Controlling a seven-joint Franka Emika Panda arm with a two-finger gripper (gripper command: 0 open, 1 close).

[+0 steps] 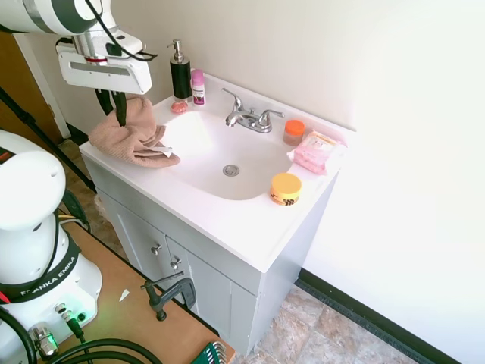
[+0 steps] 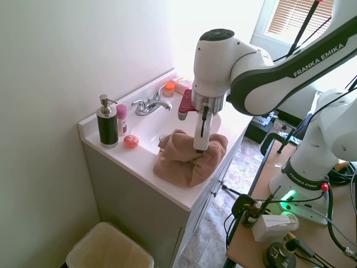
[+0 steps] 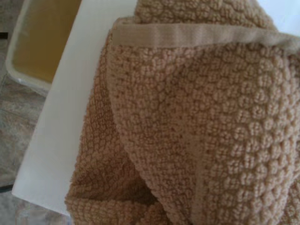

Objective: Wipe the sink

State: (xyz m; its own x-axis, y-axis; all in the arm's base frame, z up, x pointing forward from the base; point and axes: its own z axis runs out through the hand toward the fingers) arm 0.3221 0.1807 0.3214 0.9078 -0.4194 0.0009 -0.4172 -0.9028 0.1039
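Wrist view: nubby tan terry towel (image 3: 187, 131), fingers (image 1: 114, 106) pinching it, bunched near white countertop edge.

Both exterior views are bright with daylight; in the second, the window (image 2: 293, 19) blows out to white glare and washes the wall behind the sink (image 2: 167, 120). Shadows are soft. The wrist view is slightly soft, the towel (image 3: 197, 126) weave mildly blurred

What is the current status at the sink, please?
Gripper down on the tan towel, fingers' state unclear. Towel bunched on the countertop corner beside the sink. Basin clear; orange-lidded jar sits at the rim.
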